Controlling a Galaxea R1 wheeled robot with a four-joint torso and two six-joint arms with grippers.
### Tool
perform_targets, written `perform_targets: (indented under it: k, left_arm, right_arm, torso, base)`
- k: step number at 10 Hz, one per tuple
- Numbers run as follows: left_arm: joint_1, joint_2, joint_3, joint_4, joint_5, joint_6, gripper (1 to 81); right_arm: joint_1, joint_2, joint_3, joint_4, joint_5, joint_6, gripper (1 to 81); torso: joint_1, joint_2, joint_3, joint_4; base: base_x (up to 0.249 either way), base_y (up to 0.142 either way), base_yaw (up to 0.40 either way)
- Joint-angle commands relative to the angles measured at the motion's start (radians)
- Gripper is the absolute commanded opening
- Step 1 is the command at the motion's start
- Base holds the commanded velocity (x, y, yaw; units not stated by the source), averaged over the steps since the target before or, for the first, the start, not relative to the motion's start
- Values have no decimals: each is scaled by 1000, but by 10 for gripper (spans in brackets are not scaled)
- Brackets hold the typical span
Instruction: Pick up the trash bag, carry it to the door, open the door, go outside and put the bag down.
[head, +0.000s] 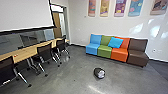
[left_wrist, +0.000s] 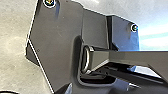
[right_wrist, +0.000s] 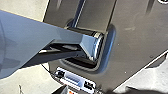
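Hands, left and right: whether either is released or clenched cannot be told. Around them, the wrist views give the robot's own dark plate (left_wrist: 57, 45) and jointed bar (right_wrist: 50, 37). A grasp begun with an arm this near the body risks a knock against the plate, should the wrist swing outward before it is lifted away.

Outward, in the head view: the trash bag (head: 99, 73), a dark, rounded bundle with a pale patch, lies on the grey floor (head: 75, 68) at the lower middle of the frame, apart from the furniture. Its low position probably calls for a deep bend of the torso; too shallow a bend would close a hand on air or on a mere fold. A limp bag may also slip or tear if pinched by a thin part, and may roll if nudged. The glare (head: 96, 89) below it in the frame could confuse judgement of its near edge.

Right of centre, a row of coloured seats (head: 119, 54) stands along the wall; a wide turn with a swinging bag might brush it. At left, chairs (head: 45, 53) beside the table (head: 23, 54) spread their legs toward the doorway (head: 59, 21) at upper left; the wheeled base, or a bag hung low, could catch on them if the path runs too close.
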Motion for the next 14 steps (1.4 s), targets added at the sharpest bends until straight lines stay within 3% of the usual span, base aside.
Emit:
perform_targets:
  k: [1,14]
  left_arm:
    - [-31,0,10,6,63,2,811]
    - [-31,-1,10,6,61,2,811]
  right_arm:
    - [28,1,2,-2,-61,0,811]
    - [28,8,2,-4,-60,0,811]
  torso:
    - [1,0,0,0]
    - [1,0,0,0]
  base:
    - [133,0,0]
    - [133,0,0]
